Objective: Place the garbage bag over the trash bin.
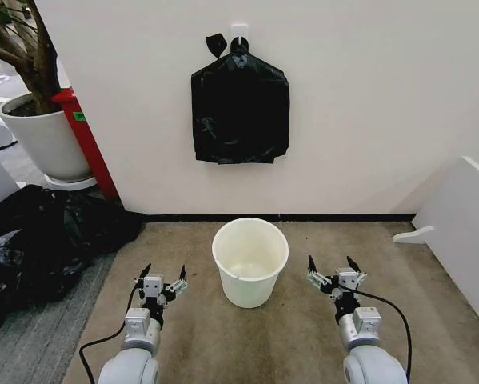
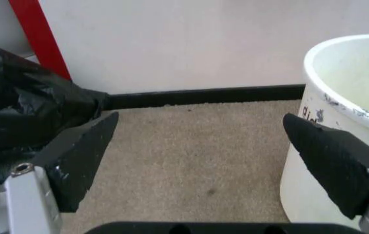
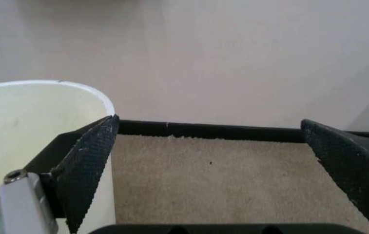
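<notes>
beige carpet (image 1: 303, 336) runs to a white wall (image 1: 367, 96), where our garbage bag (image 1: 240, 114) hangs above the trash bin (image 1: 249, 262). we hold the left gripper (image 1: 161, 279) and right gripper (image 1: 334, 270) spread beside the bin.

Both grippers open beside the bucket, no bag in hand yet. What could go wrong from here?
1. The black bundle hangs high on a wall hook, the heap of black plastic lies left: the wrong film might get grabbed.
2. The trash bin stands loose on carpet between the left gripper and right gripper; a sideways bump may tip it.
</notes>
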Robot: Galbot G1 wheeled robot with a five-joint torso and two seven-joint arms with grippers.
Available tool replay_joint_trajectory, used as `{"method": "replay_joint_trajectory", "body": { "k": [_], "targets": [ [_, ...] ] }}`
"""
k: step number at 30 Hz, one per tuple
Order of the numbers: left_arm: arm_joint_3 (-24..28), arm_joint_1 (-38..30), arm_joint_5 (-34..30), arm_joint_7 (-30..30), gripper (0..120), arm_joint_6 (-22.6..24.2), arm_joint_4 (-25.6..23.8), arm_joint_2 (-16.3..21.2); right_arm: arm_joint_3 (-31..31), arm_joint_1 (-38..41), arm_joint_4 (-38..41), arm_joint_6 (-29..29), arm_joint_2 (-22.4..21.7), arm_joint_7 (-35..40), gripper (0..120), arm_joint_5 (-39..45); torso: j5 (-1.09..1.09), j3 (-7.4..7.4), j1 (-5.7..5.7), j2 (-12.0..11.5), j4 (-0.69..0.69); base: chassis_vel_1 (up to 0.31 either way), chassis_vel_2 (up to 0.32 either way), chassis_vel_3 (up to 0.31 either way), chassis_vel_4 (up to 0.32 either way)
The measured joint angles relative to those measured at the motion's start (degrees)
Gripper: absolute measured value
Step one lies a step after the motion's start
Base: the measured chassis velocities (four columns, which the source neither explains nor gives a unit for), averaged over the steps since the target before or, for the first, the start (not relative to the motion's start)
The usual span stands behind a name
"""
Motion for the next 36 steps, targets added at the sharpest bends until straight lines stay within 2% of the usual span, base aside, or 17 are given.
{"method": "replay_joint_trajectory", "body": {
  "k": [29, 35, 36],
  "targets": [
    [0.00, 0.00, 0.00, 0.00, 100, 0.00, 0.00, 0.00, -0.04, 0.00, 0.00, 0.10, -0.01, 0.07, 100, 0.00, 0.00, 0.00, 0.00, 0.00, 0.00, 0.000, 0.000, 0.000, 0.000],
    [0.15, -0.44, -1.52, -0.15, 100, -0.82, 0.14, 0.60, -2.09, -0.36, -0.66, 4.22, -0.52, 3.32, 100, -0.51, 0.00, 0.00, 0.00, 0.00, 0.00, 0.000, 0.000, 0.000, 0.000],
    [0.35, -1.17, -3.74, -0.48, 100, -2.23, 0.37, 1.55, -3.34, -0.61, -1.07, 6.84, -0.81, 5.38, 100, -0.88, 0.00, 0.00, 0.00, 0.00, 0.00, 0.000, 0.000, 0.000, 0.000]
  ]
}}
